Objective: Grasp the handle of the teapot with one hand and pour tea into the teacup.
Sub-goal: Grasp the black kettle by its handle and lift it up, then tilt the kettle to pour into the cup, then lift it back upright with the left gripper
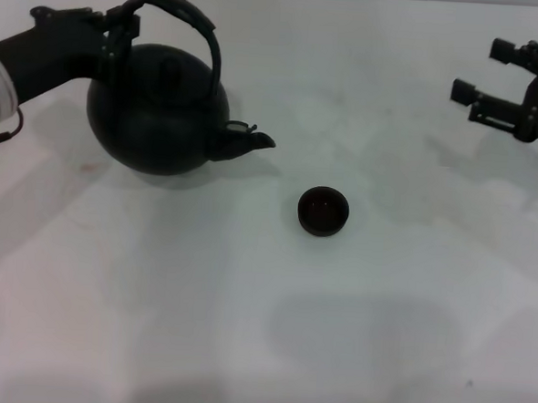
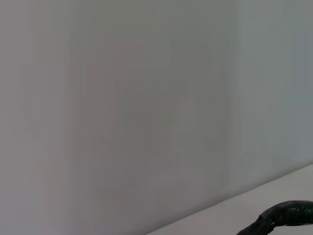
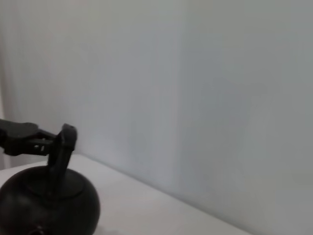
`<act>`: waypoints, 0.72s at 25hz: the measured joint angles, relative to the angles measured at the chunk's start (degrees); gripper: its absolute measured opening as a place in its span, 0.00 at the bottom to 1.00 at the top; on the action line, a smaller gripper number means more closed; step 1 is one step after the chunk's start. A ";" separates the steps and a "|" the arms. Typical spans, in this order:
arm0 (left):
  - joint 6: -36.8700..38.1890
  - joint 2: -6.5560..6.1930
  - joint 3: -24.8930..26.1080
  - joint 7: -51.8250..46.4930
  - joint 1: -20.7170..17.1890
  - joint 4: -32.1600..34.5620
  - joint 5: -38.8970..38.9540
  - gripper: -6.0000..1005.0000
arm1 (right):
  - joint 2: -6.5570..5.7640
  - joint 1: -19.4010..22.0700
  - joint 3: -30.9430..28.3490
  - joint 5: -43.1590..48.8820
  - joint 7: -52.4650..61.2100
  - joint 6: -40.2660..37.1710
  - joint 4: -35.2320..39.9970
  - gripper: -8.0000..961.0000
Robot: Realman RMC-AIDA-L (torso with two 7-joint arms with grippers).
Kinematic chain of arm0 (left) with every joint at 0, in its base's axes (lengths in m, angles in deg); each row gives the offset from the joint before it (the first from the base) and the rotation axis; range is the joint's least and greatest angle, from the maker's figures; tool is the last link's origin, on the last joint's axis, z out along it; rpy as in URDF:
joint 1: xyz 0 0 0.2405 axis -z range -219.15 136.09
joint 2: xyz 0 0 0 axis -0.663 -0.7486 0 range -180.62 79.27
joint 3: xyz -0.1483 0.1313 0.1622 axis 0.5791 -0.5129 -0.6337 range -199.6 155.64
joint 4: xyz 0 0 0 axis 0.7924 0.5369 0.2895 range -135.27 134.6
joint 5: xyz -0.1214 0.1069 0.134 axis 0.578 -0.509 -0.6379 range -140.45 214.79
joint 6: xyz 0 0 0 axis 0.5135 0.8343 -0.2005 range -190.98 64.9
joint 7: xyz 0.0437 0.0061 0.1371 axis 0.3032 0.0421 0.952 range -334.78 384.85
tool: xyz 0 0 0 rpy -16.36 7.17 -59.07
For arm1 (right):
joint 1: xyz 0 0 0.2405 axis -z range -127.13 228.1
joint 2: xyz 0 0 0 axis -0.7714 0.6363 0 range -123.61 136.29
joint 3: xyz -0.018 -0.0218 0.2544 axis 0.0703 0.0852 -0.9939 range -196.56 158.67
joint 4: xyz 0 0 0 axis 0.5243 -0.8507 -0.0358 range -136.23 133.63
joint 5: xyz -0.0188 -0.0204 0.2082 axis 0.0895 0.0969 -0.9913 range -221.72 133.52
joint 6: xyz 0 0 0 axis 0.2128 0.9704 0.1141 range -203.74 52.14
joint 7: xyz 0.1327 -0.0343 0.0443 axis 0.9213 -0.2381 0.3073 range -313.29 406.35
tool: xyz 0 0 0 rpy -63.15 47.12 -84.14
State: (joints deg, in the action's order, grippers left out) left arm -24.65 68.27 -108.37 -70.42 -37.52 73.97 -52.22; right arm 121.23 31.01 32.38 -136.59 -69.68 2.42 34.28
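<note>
My left end effector point(image 1: 118, 30) is at the upper left of the head view, and it sits at the left end of the handle point(image 1: 190, 23), where the hoop goes down toward the pot. Its fingers are closed around this part of the handle, though dark fingers and dark handle blend together. The teapot point(image 1: 156, 112) hangs upright from my left end effector, just above the white tabletop point(image 1: 243, 328), and its short spout point(image 1: 254, 142) points toward 3 o'clock. The teacup point(image 1: 323, 211) stands apart from the teapot, at about 4 o'clock from the spout, near the middle of the tabletop, with its mouth up.

My right end effector point(image 1: 482, 79) hangs at the upper right of the head view, well apart from both things. Its fingers are spread open and hold nothing.

In the right wrist view the teapot point(image 3: 46, 205) shows low in the picture, with the left end effector point(image 3: 62, 142) on the handle point(image 3: 59, 164). The left wrist view shows only a curved piece of the handle point(image 2: 283, 218) before a pale wall.
</note>
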 joint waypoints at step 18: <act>0.48 -0.07 -4.78 -24.93 3.58 9.05 -30.22 0.13 | -0.02 0.05 -7.72 -5.08 0.79 -0.08 -2.96 0.90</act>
State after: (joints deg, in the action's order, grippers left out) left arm -24.17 68.20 -113.15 -95.35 -33.93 83.01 -82.44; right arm 121.21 31.06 24.67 -141.67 -68.89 2.34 31.32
